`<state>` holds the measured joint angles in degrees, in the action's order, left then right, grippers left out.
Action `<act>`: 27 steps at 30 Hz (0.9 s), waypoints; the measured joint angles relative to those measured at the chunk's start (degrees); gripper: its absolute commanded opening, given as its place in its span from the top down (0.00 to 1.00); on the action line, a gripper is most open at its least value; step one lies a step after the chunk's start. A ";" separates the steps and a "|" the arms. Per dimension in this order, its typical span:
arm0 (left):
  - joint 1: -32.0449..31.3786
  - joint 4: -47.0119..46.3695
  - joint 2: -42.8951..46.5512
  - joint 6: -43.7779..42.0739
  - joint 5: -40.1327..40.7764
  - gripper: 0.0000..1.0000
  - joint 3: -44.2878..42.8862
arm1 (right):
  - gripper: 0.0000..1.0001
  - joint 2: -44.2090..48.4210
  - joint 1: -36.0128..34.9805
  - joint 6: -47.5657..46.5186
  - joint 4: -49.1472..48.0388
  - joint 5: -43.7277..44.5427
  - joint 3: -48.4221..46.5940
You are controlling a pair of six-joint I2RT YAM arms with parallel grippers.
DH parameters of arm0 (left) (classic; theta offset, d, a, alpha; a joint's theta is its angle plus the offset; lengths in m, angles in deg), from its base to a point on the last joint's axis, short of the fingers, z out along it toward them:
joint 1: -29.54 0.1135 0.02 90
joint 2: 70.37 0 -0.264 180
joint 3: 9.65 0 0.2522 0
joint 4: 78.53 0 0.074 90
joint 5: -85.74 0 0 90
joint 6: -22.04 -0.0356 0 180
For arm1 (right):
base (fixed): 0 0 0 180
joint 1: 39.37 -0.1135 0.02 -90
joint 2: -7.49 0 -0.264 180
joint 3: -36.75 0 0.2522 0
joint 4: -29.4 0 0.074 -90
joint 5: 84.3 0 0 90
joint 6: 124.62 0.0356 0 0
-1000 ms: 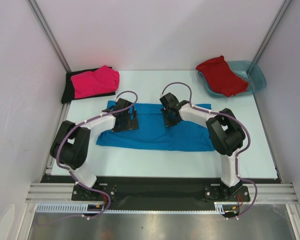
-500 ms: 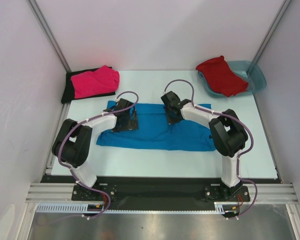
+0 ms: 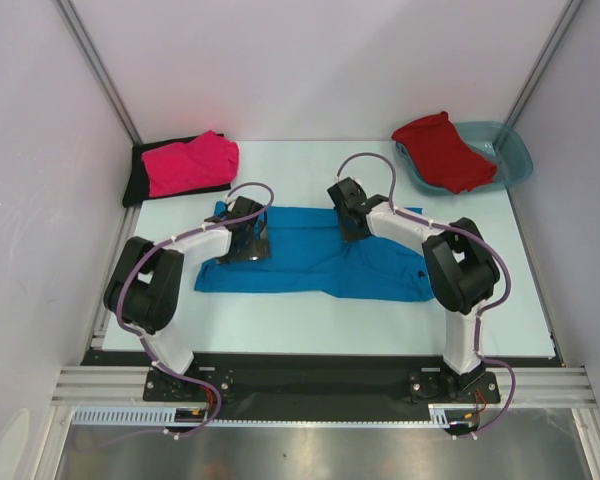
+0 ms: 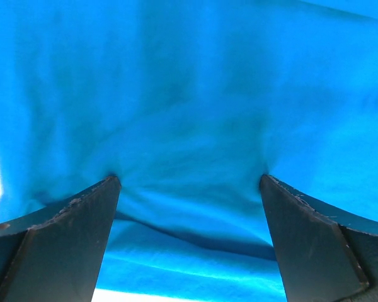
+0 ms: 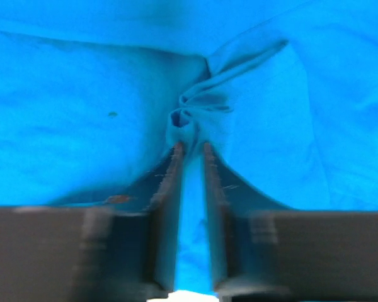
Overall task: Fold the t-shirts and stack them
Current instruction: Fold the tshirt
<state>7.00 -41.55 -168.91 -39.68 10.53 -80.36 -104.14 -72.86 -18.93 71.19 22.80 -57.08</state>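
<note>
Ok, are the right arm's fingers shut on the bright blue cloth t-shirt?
Shut: right fingers stand nearly together, bright blue t-shirt bunched between their tips.

black t-shirt [image 3: 133, 182]: mostly under pink t-shirt [image 3: 188, 163], beyond left gripper [image 3: 244, 242]
blue t-shirt [image 5: 82, 94]: cut off all round right gripper [image 5: 191, 148]
right gripper base: blurred

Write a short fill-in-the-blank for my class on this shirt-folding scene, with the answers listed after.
The red t-shirt lies on the teal tub, at the far ____.
Of the pink t-shirt and the black t-shirt, the ____ one lies on top.
The left gripper is ____ over the blue t-shirt.
The right gripper pinches a bunch of ____ cloth.
Missing words: right, pink, open, blue.
</note>
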 measured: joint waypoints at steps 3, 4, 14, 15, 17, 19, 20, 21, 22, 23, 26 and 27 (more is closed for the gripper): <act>0.07 1.42 -0.04 -0.46 3.15 0.00 -0.66 | 0.57 -1.25 0.02 -0.61 -0.02 -0.17 -0.37; 0.17 2.05 -0.04 -0.55 4.57 0.00 -0.85 | 0.55 -1.64 0.04 -0.66 0.02 -0.26 -0.39; 2.71 3.65 5.07 -3.13 8.41 0.00 0.28 | 0.43 3.87 0.74 0.26 0.59 3.54 3.30; 2.89 3.28 6.49 -3.45 7.69 0.00 0.28 | 0.43 5.16 1.03 0.50 0.76 3.98 3.85; 3.04 2.08 8.24 -4.02 6.21 0.00 -0.39 | 0.43 8.39 2.01 1.40 0.74 5.03 5.09; 3.02 0.76 8.33 -4.81 3.61 0.00 -2.36 | 0.43 11.30 2.93 2.47 0.81 5.62 6.29; 3.02 0.39 7.89 -5.20 1.90 0.00 -3.61 | 0.43 12.46 3.37 3.06 0.72 5.86 6.97; 2.99 -0.13 7.19 -5.64 0.09 0.00 -5.11 | 0.42 13.44 3.80 3.78 0.76 6.03 7.67; 2.95 -0.70 6.10 -6.08 -1.75 0.00 -6.93 | 0.43 14.12 4.20 4.39 0.81 5.88 8.39; 2.95 -0.87 4.33 -6.58 -3.58 0.00 -9.20 | 0.43 14.47 4.50 5.29 0.85 5.55 9.05; 2.84 -2.36 -2.78 -8.02 -9.31 0.00 -17.20 | 0.43 14.34 5.14 7.34 0.92 3.78 11.04; 2.82 -3.10 -4.52 -8.39 -10.82 0.00 -18.64 | 0.43 14.32 5.27 8.00 1.09 3.17 11.76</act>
<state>9.82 -44.65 -173.43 -48.08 -0.29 -99.01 -89.83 -67.59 -10.93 72.28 25.97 -45.32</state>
